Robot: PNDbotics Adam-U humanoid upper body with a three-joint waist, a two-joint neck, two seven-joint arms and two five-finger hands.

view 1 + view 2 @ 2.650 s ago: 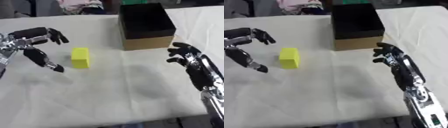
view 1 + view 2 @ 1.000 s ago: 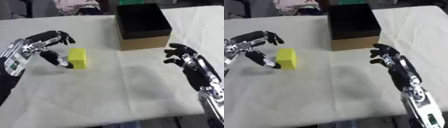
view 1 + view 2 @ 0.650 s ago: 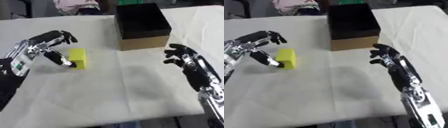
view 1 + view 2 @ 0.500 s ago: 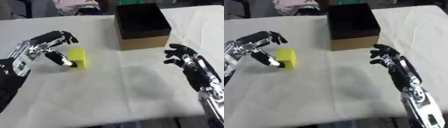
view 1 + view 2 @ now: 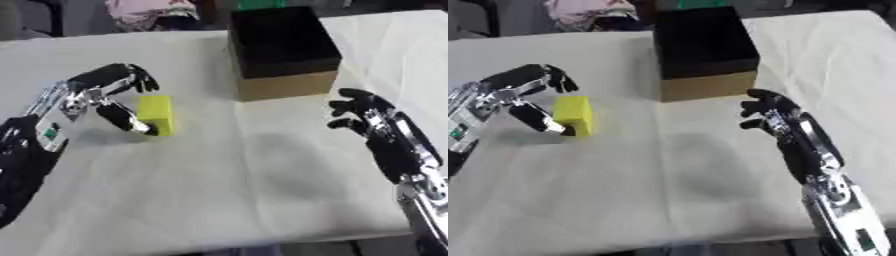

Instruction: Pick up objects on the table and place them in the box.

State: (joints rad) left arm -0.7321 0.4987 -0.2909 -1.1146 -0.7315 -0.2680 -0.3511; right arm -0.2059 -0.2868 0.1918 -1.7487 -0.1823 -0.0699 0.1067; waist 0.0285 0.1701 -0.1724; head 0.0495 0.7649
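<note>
Left eye view: a yellow block (image 5: 157,114) stands on the white cloth-covered table (image 5: 227,190), left of centre and well apart from the box (image 5: 284,50). The box is black on top and inside with tan cardboard sides, its opening faces up, and it sits toward the far side of the table, right of the block. The left hand (image 5: 107,95) is at the block's left side: its thumb reaches down to the block's lower left corner and appears to touch it, while the curled fingers arch above and beside the block's top edge. The fingers are bent but not closed round the block, and the block rests on the table. The right hand (image 5: 369,117) hovers over the table near the box's front right corner, apart from it, with fingers spread and relaxed, holding nothing. Right eye view: the same layout appears shifted left. The block (image 5: 574,115) lies between the left hand (image 5: 520,95) and the box (image 5: 704,47), just beside the hand and well clear of the box. The right hand (image 5: 776,116) shows with its forearm running toward the lower right corner, fingers spread, no contact with the box. Pink fabric (image 5: 588,10) lies at the far edge.
</note>
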